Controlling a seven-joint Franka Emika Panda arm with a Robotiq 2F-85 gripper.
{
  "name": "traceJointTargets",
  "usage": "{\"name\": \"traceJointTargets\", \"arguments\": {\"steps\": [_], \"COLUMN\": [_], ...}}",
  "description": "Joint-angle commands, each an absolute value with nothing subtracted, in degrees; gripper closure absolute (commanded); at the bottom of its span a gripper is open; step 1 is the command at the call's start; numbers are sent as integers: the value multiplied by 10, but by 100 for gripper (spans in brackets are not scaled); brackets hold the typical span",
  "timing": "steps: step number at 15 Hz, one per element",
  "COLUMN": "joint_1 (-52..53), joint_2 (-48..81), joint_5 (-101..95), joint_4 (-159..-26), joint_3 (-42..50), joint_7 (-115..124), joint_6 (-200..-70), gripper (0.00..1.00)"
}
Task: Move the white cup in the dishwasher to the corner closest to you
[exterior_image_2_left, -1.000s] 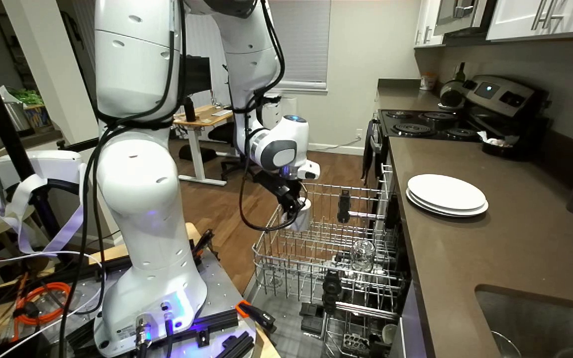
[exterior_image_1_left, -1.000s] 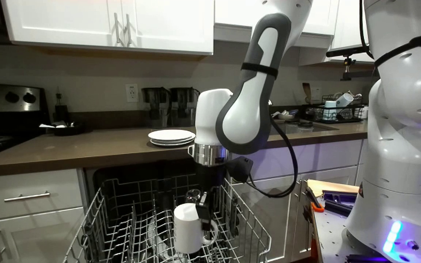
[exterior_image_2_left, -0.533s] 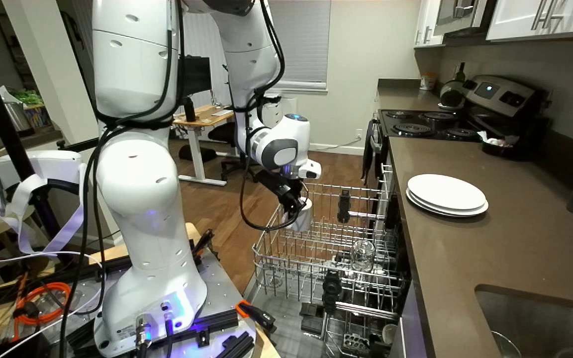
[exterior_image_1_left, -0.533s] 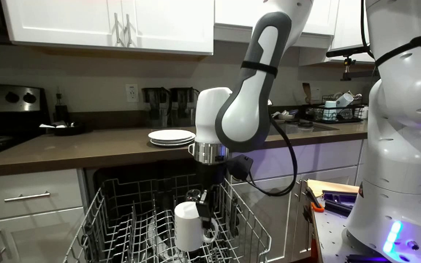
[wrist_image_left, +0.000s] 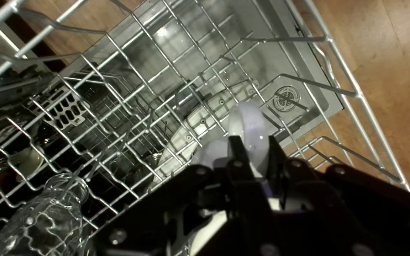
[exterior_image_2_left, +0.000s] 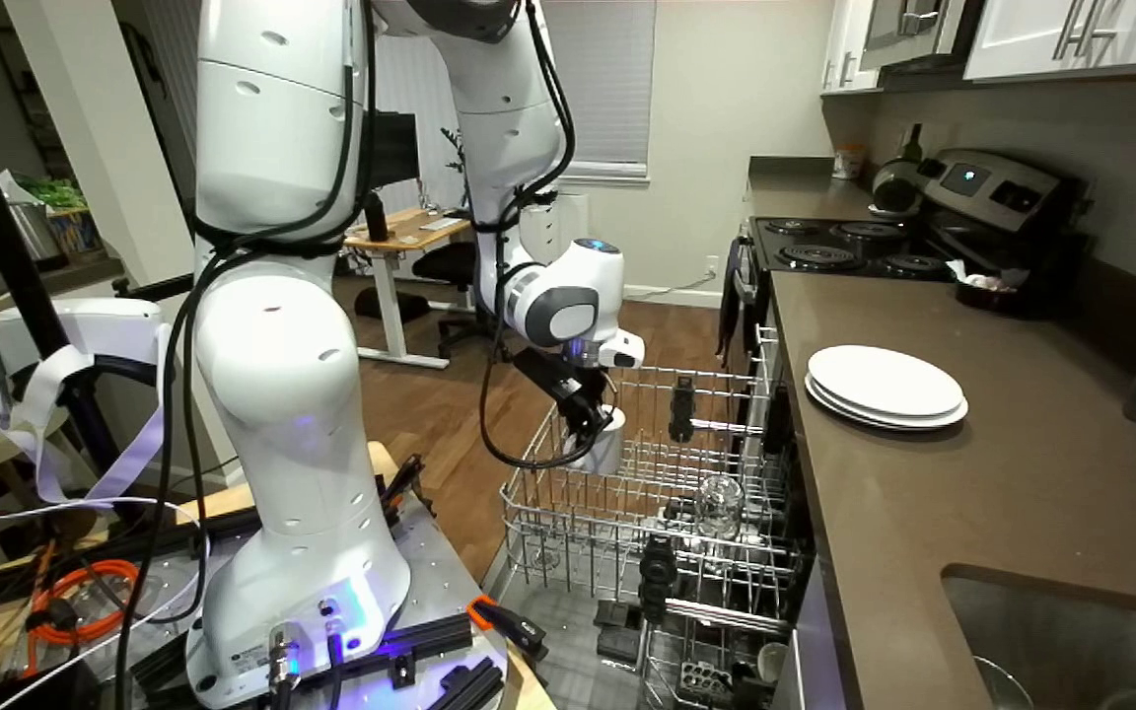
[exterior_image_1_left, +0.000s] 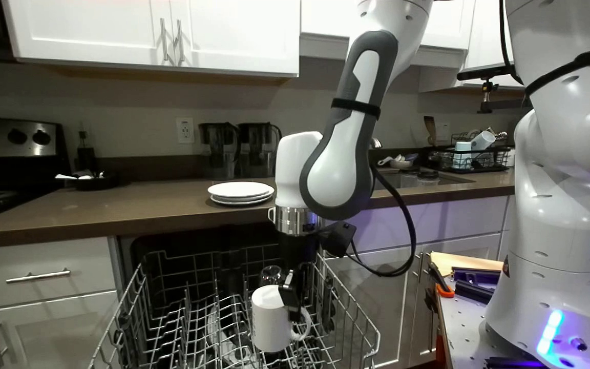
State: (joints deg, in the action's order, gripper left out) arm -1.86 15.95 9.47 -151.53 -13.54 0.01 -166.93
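1. The hand point(wrist_image_left: 253, 144) is pinching the handle point(wrist_image_left: 251, 122) of the cup point(exterior_image_1_left: 270, 322), its jaws standing nearly together with just that loop between them.
2. The cup is hanging in or just over the rack point(wrist_image_left: 358, 94), toward the side away from the counter point(exterior_image_1_left: 121, 205); the views are not showing whether it is touching the wire.
3. The cup is looking like glazed ceramic: probably stiff, smooth, fairly heavy for its size, and apt to chip if knocked.
4. The handle is seemingly offering the surest hold; since the cup's weight is lying off to one side of the grip, it may be tending to swing or tilt, so a slow carry is seeming wise.
5. One cup is occupying the hand, and at least one glass point(exterior_image_2_left: 721, 503) is sharing the rack, nearer the counter.
6. Two pitchers point(exterior_image_1_left: 216, 147) are standing on the counter; at least two plates point(exterior_image_2_left: 888, 383) are lying stacked there.
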Motion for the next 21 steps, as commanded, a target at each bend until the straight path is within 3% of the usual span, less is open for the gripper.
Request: {"name": "traceJointTargets", "arguments": {"steps": [1, 14, 21], "joint_1": [-23, -50, -49], "joint_2": [163, 182, 245], "joint_5": [112, 187, 159], "joint_4": [-1524, -1594, -1589], "joint_3": [-133, -198, -186], "joint_7": [-15, -4, 26], "joint_6": [-1667, -1740, -1803], "gripper": [92, 92, 92]}}
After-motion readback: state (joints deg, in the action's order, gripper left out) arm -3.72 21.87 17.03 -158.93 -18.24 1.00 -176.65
